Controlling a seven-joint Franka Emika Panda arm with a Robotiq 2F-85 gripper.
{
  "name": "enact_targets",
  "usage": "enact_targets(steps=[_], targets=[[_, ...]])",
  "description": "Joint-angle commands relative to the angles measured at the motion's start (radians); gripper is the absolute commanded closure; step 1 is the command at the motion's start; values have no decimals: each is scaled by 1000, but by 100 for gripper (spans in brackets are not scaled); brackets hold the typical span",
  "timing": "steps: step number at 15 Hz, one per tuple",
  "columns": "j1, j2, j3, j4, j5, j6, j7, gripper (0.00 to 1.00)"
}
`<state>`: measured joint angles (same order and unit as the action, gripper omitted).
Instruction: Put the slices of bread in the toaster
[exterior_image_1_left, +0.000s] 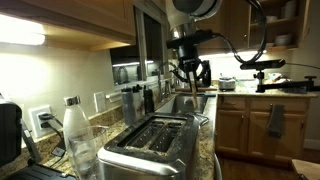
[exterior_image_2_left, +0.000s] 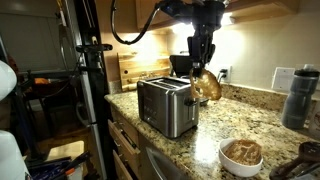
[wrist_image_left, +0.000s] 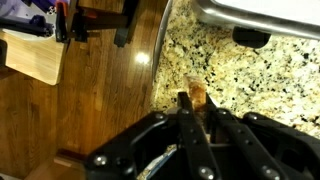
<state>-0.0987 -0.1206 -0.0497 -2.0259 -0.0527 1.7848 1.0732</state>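
Note:
The toaster (exterior_image_2_left: 165, 105) is a shiny steel box with two dark slots on the granite counter; it fills the foreground in an exterior view (exterior_image_1_left: 150, 142), and its edge shows at the top of the wrist view (wrist_image_left: 255, 15). My gripper (exterior_image_2_left: 203, 62) is shut on a tan slice of bread (exterior_image_2_left: 207, 86), which hangs edge-down in the air just beside the toaster, above the counter. In the wrist view the slice (wrist_image_left: 195, 93) sticks out thinly between the two fingers (wrist_image_left: 192, 108). Another slice (exterior_image_2_left: 242, 152) lies in a white bowl near the counter's front.
A clear bottle with a white cap (exterior_image_1_left: 77, 135) stands beside the toaster. A dark bottle (exterior_image_2_left: 299, 96) stands at the wall. A wooden board (exterior_image_2_left: 135, 68) leans behind the toaster. The counter edge drops to a wood floor (wrist_image_left: 100, 90). A sink (exterior_image_1_left: 185, 103) lies beyond.

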Motion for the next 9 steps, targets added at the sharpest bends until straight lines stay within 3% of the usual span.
enact_targets(steps=[1, 9], targets=[[15, -110, 30, -81, -14, -22, 65, 91], [32, -210, 108, -178, 2, -22, 113, 91]])
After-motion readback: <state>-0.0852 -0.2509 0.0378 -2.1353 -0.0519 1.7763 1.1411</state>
